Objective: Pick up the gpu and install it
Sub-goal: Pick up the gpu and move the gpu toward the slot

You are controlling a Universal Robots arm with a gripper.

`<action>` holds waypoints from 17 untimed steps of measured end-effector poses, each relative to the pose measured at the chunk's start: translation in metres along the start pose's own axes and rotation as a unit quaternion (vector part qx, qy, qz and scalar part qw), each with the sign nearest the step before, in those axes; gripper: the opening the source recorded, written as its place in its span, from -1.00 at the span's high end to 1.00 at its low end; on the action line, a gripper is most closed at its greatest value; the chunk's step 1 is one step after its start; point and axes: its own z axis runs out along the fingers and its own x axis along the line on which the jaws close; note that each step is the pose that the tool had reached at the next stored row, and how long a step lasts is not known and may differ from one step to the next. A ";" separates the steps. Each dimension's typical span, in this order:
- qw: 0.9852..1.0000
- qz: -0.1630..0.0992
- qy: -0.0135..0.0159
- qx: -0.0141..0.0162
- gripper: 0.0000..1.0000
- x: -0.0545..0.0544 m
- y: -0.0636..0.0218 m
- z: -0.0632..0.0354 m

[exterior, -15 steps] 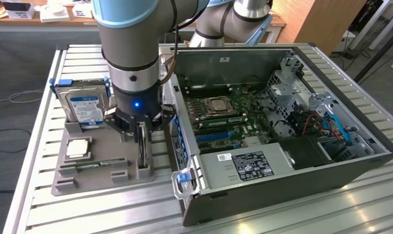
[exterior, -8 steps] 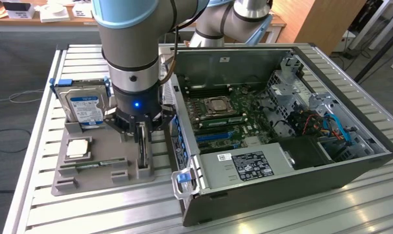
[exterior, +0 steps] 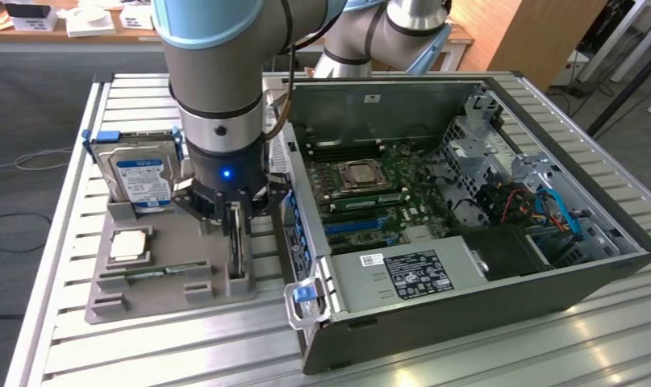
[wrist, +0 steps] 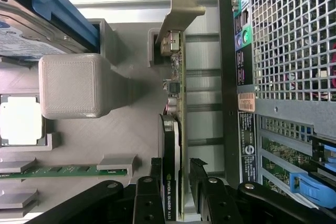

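The gpu (exterior: 235, 251) stands on edge in a slot of the grey holder tray (exterior: 142, 300), close beside the open computer case (exterior: 583, 274). In the wrist view I look down its thin edge: the dark card (wrist: 171, 150) and the pale metal bracket (wrist: 181, 6) at its far end. My gripper (exterior: 234, 214) hangs straight above it, pointing down. Its black fingers (wrist: 156, 182) straddle the card near the cooler end, with a narrow gap on the case side. The gripper (wrist: 177, 167) stands open, and the card rests in its slot.
On the same tray are a silver hard drive (exterior: 142, 173) in a blue bracket, a processor (exterior: 129, 244) and a green memory stick (exterior: 153, 274). A grey post (wrist: 71, 85) rises beside the card. The case's rear panel (wrist: 283, 51) lies close alongside.
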 end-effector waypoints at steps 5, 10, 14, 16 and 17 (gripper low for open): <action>1.000 0.000 0.000 0.000 0.29 0.001 0.0022 0.0009; 1.000 0.000 0.000 0.000 0.29 0.002 0.0028 0.0022; 1.000 0.000 0.000 0.000 0.29 0.002 0.0029 0.0023; 1.000 0.000 0.000 0.000 0.26 0.002 0.0029 0.0023; 1.000 0.000 0.000 0.000 0.26 0.002 0.0029 0.0023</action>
